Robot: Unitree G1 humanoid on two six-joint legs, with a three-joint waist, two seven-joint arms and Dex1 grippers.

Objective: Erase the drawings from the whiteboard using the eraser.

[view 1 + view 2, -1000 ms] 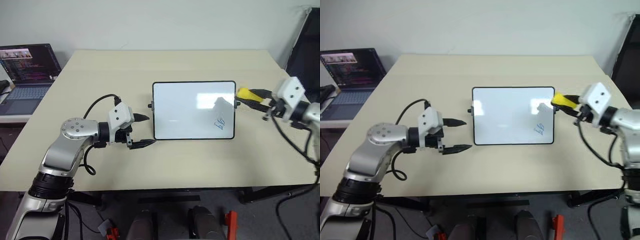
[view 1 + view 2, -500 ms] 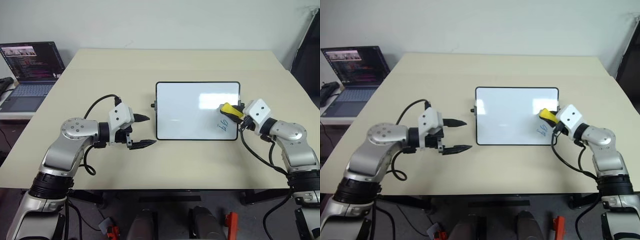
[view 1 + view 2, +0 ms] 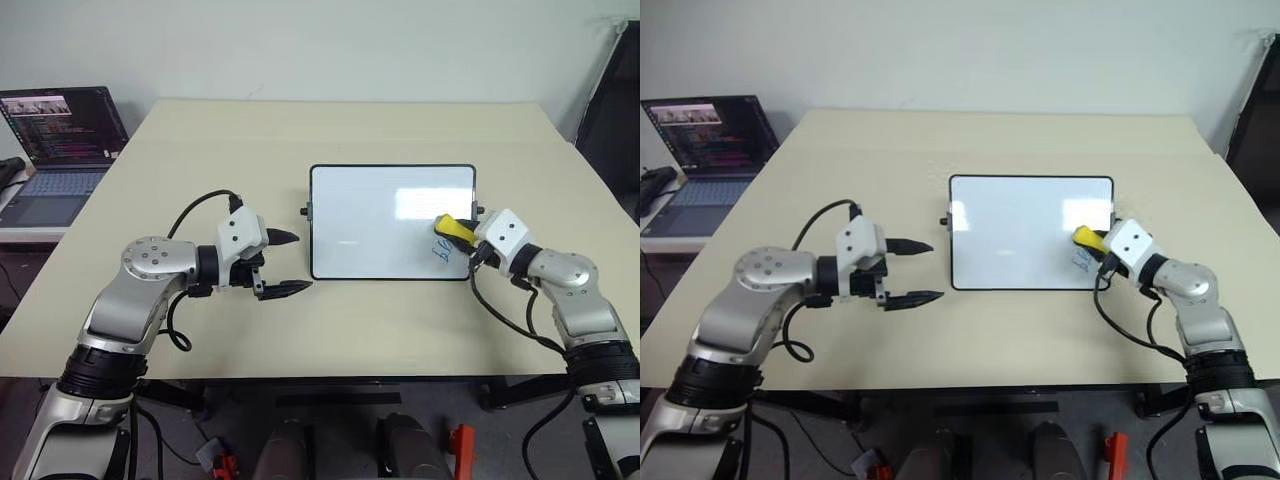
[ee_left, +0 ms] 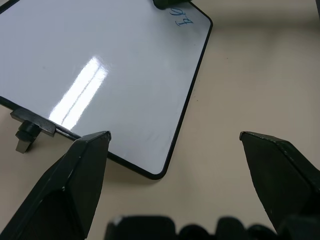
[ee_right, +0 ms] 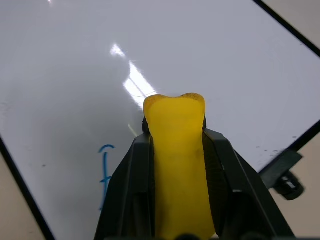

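Table [image 3: 400, 130]: you have a wide beige surface to work on; a laptop [image 3: 60, 125] sits off its far-left edge, well apart from the work.
Whiteboard [image 3: 370, 220]: it lies flat at the table's middle, short sides to left and right. It is not pinned, so judge your pressure; a hard sideways wipe could slide it.
Left gripper [image 3: 283, 263]: it hovers just left of the board's near-left corner, its two black fingers spread apart and holding nothing. Consider setting it on the frame to steady the board.
Right gripper [image 3: 462, 232]: its fingers are clamped on the eraser, reaching in over the board's right edge.
Eraser [image 3: 453, 227]: the yellow block sits over the board's right part, at the far side of the marks. From the right wrist view I cannot tell if its dark underside touches the surface.
Drawings [image 3: 445, 250]: blue scribbles near the board's near-right corner, just beside the eraser. Lower flat, then wipe toward yourself across them in short strokes.
Change: a second ago your right gripper held the eraser higher, beyond the board's right edge; it has come down and inward. The left gripper has stayed put.
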